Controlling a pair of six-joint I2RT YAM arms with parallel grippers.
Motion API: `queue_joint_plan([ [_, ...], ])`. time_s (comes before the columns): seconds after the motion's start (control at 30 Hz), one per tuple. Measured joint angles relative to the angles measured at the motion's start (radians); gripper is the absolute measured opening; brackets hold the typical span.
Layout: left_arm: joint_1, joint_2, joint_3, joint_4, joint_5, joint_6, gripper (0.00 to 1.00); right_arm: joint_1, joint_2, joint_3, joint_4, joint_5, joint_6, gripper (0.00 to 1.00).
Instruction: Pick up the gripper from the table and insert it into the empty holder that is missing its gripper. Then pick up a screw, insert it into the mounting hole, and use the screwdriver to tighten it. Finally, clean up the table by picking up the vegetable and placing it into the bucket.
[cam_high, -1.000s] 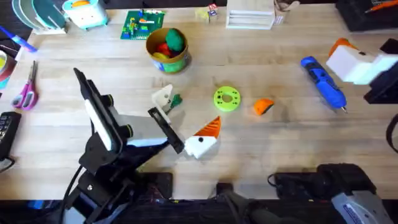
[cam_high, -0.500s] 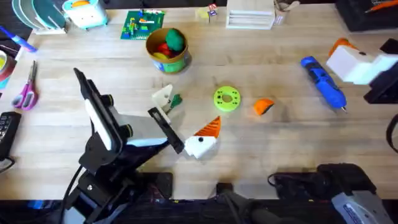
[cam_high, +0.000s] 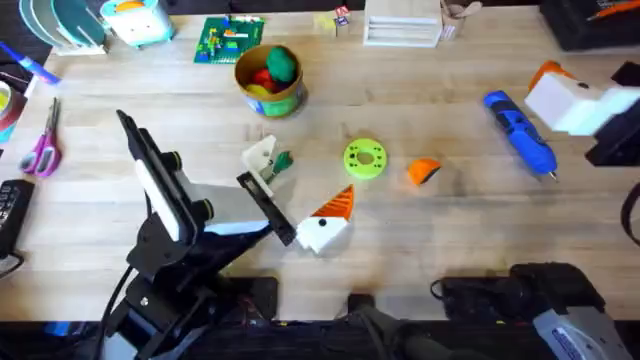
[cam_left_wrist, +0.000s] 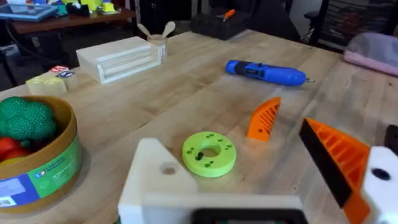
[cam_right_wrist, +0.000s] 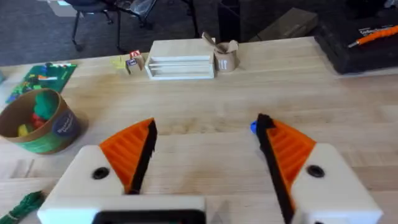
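The orange ribbed gripper (cam_high: 424, 171) (cam_left_wrist: 264, 118) lies loose on the table, right of the lime-green disc (cam_high: 364, 158) (cam_left_wrist: 209, 152). My left gripper (cam_high: 300, 186) (cam_left_wrist: 227, 140) is open low over the table. One of its fingers carries an orange pad. The other is the plain white holder (cam_high: 262, 157) (cam_left_wrist: 155, 180). The dark-green vegetable (cam_high: 283, 162) (cam_right_wrist: 25, 204) lies right beside the holder. The blue screwdriver (cam_high: 520, 132) (cam_left_wrist: 266, 71) rests at the right, close to my open right gripper (cam_high: 548, 90) (cam_right_wrist: 205, 149). The bucket (cam_high: 270, 95) (cam_left_wrist: 56, 168) (cam_right_wrist: 56, 127) holds green and red toys. The screws are in the lime-green disc.
Purple scissors (cam_high: 42, 148) lie at the left edge. A wooden box (cam_high: 402, 30) (cam_right_wrist: 180, 59) and a green block plate (cam_high: 230, 40) stand along the back. The orange gripper lies between the disc and the screwdriver.
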Motion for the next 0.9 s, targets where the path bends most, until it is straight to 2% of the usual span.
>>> queue_joint_plan([
  [0.23, 0.000, 0.000, 0.000, 0.000, 0.000, 0.000, 0.993, 0.000, 0.014, 0.002, -0.035, -0.070, 0.077, 0.991],
  [0.43, 0.000, 0.000, 0.000, 0.000, -0.001, 0.000, 0.993, 0.017, 0.185, 0.004, -0.176, -0.165, 0.080, 0.992],
  [0.63, 0.000, 0.000, 0.000, 0.000, -0.003, 0.000, 0.993, 0.116, 0.346, 0.004, -0.275, -0.205, 0.067, 0.994],
  [0.9, 0.000, 0.000, 0.000, 0.000, -0.003, 0.000, 0.992, 0.272, 0.553, 0.010, -0.231, -0.187, 0.049, 0.992],
])
